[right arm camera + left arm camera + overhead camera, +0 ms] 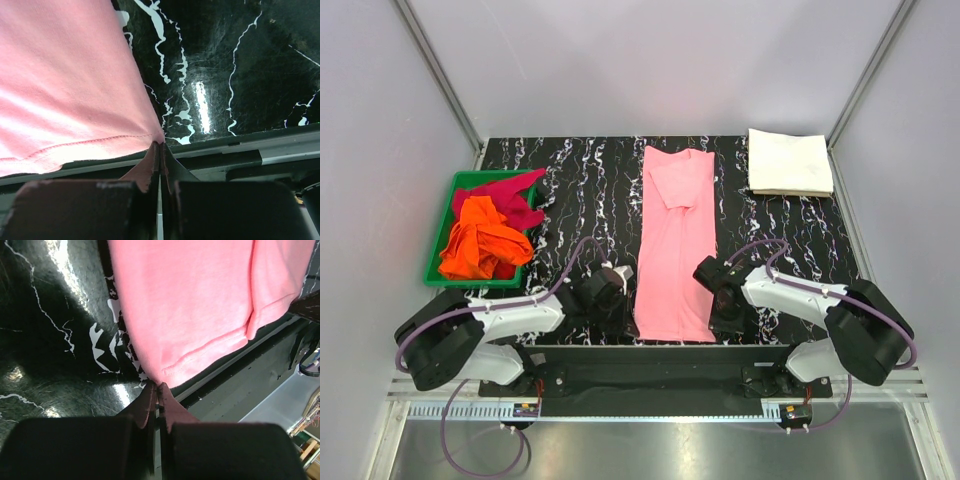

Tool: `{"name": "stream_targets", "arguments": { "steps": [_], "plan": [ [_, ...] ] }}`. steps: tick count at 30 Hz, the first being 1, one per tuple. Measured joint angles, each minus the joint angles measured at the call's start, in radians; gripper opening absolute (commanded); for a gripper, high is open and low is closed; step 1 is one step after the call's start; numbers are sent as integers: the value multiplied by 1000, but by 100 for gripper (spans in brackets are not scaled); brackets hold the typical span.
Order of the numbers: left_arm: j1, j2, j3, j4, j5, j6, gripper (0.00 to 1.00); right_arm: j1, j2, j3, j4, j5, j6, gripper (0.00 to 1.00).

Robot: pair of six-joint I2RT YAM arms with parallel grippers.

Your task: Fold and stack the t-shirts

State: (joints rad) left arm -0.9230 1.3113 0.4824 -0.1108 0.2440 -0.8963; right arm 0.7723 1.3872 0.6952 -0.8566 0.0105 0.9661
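Pink shirt (675, 250) lies as a long folded strip down the middle of the table (580, 170), hem at the near edge. My left gripper (156, 386) pinches the hem's left corner and my right gripper (160, 145) its right corner. White shirt (790, 162) sits folded at the far right corner. Orange shirt (480, 240) and red shirt (515, 195) are heaped in the green tray (470, 282) at the left edge.

1. Table (580, 180): black marble-look top with white veins; glossy; fine scratches show in the wrist views.
2. Back wall (650, 60), left wall (370, 150) and right wall (920, 150): plain pale grey panels.
3. Two metal posts (438, 70) (868, 70) slant up from the table's far corners, where the walls meet.
4. Near edge: a silver rail (650, 412) runs across; below it lies a brushed steel sheet (650, 455).
5. Light: soft and even on the walls; a white glare patch (201, 107) on the tabletop.
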Motion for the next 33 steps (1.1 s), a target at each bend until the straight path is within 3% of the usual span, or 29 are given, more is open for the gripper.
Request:
{"name": "stream_targets", "arguments": {
  "steps": [7,14,22,33],
  "plan": [
    [0,4,62,-31,-2,5,0,0,3,17,-6,5,-13,0],
    [21,68,182,-62,-2,36,0,-1,47,135,-26,64,-58,0],
    [177,163,312,-115,10,112,0,-64,176,299,-42,163,-178,0],
    [328,422,680,-192,14,245,0,-239,393,604,-47,245,-379,0]
  ]
}}
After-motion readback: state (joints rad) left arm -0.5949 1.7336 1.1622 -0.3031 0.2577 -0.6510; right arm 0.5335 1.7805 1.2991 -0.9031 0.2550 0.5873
